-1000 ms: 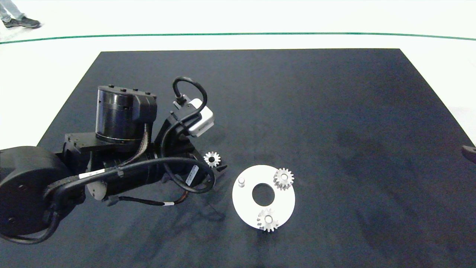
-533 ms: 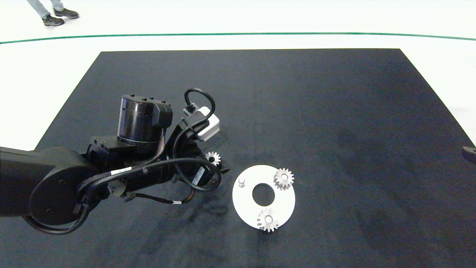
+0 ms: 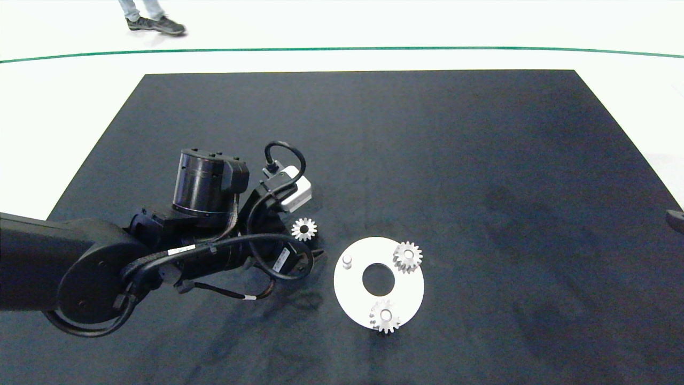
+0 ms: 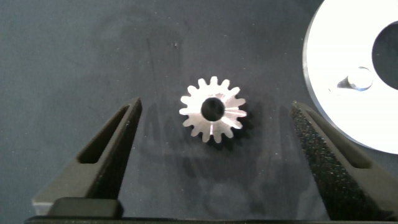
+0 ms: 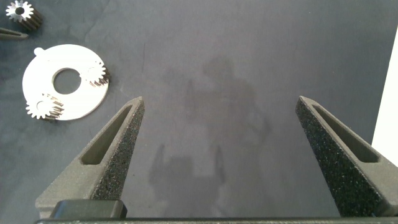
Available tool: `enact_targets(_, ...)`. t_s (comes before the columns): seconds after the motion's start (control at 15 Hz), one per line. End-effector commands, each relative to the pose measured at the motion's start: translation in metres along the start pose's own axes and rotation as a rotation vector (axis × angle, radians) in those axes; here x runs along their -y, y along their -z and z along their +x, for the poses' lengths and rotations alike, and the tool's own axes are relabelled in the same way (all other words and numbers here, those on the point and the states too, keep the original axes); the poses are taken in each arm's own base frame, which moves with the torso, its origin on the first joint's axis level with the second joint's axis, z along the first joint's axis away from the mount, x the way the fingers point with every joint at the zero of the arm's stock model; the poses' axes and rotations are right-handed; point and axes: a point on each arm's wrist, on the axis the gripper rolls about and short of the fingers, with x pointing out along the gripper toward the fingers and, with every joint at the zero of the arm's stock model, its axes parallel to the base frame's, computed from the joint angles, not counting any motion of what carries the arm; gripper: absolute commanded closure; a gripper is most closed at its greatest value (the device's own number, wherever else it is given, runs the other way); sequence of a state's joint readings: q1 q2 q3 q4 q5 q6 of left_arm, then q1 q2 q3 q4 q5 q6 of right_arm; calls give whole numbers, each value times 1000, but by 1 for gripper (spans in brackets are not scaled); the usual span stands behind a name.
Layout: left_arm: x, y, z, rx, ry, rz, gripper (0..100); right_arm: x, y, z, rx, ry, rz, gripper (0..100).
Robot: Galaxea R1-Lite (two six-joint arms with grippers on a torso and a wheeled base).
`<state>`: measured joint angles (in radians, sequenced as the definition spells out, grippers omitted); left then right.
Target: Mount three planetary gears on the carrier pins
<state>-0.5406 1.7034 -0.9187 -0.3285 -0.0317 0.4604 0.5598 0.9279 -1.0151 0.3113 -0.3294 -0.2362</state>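
Note:
One loose planetary gear lies flat on the black mat, just left of the white disc. In the left wrist view this gear sits between the fingers of my left gripper, which is open and touches nothing. Two more gears sit on carrier pins on the disc. The third pin stands bare on the disc's left side, also seen as the bare pin. My right gripper is open and holds nothing, far to the right over the mat.
The black mat covers the table, with white surface around it and a green line behind. A person's shoes show at the top edge. Only a tip of the right arm shows at the right edge.
My left arm has come down lower towards the mat around the loose gear, which has not moved. The person's shoes have moved to the right along the top edge.

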Motion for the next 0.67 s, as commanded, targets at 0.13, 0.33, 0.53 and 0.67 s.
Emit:
enact_targets(0.13,-2,6,4,8,-13,-4,13,0,0,0,-2,1,-2,0)
enact_targets(0.33,-1,9,9,14,-14,-3,19,0,0,0,0,2,-2,0)
enact_targets(0.53,-1,9,11,13,-14,0,25,0,0,0,-2,1,-2,0)
enact_targets(0.67,0,10,11,10,-12,0,30,0,0,0,-2,1,-2,0)
